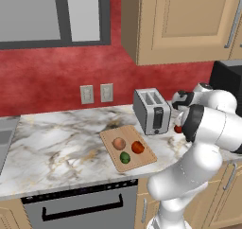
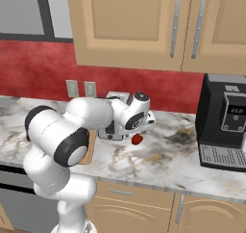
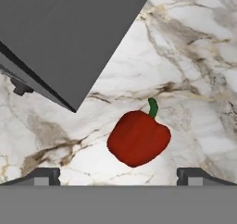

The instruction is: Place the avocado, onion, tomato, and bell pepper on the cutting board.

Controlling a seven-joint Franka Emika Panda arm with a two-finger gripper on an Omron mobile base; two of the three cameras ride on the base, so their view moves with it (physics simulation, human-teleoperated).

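- On the marble desk, the cutting board already carries three of the four: the onion, the tomato and the avocado, all close together near its middle.
- Off to the far side of the toaster, the bell pepper lies alone on the bare marble, near the toaster's end but not touching it; from the right base view it shows as a small red lump just below the wrist.
- Above that pepper hangs the hand, its two fingers spread as wide as they go and holding nothing.
- From the camera on the hand, the pepper sits between the two fingertips, a touch right of centre, with its green stem pointing away toward the top of the view.
- So the step in hand looks to be fetching the last piece, and I'd judge the job about three parts done.
- To do it well, I'd come straight down so the fingers straddle the red body, not the stem, and close across its widest part.
- It is lumpy and could roll or squirt sideways, so the fingers should go low before closing.
- The toaster's corner is close by; keep the wrist clear of it when lifting.
- Set it down on the free part of the board, away from the three already there.
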